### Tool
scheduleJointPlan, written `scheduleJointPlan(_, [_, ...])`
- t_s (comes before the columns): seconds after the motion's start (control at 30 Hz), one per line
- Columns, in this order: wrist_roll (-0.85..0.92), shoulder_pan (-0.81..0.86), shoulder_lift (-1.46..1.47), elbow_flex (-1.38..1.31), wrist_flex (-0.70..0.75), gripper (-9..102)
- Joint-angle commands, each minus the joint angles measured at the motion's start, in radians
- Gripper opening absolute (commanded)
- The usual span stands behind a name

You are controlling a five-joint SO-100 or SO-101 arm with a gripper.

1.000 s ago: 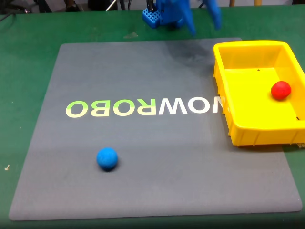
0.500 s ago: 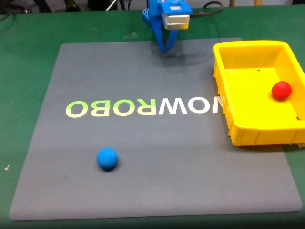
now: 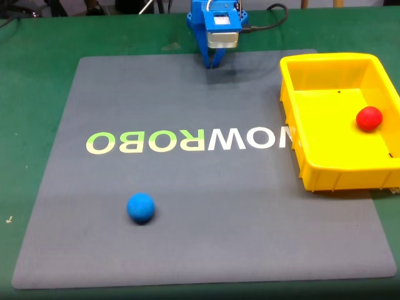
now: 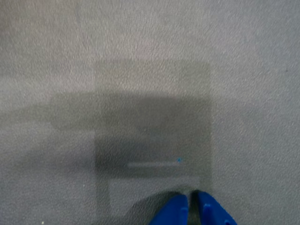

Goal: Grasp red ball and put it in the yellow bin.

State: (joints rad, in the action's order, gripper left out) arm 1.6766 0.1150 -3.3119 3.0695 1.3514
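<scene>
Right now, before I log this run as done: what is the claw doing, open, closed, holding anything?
Claw: closed and empty, tips nearly touching above the grey mat. The red ball lies in the yellow bin.

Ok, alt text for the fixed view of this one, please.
A small red ball lies inside a bright yellow rectangular plastic bin at the right of a grey mat. A small blue ball sits on the mat's near left, and the blue gripper points down, shut, at the far edge.
</scene>
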Motion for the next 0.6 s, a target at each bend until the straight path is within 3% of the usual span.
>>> scheduleJointPlan(0.0, [0.014, 0.009, -0.012, 0.031, 0.015, 0])
scheduleJointPlan(0.57, [-0.015, 0.000, -0.012, 0.031, 0.020, 0])
